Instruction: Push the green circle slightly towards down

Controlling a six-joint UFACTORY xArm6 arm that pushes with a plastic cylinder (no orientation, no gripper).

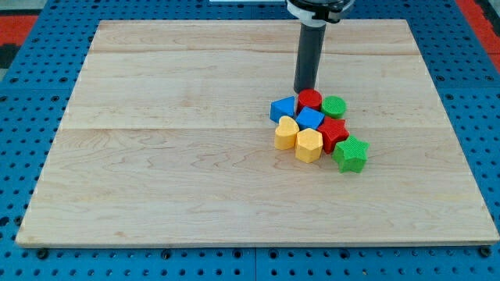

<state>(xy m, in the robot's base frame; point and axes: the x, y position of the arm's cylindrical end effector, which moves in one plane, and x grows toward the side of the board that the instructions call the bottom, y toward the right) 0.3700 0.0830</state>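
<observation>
Wooden board (156, 156) | blue pegboard (23, 117) | my tip (303, 90) above red circle

Rod upright, my tip (303, 90) down on board, upper-right of centre.

A pale wooden tabletop (195, 156) carries one tight cluster right of centre — red circle (310, 99), green circle (334, 106), blue triangle (283, 108), blue cube (310, 119), yellow heart (286, 133), yellow hexagon (308, 144), red star (334, 133), green star (351, 154).
</observation>
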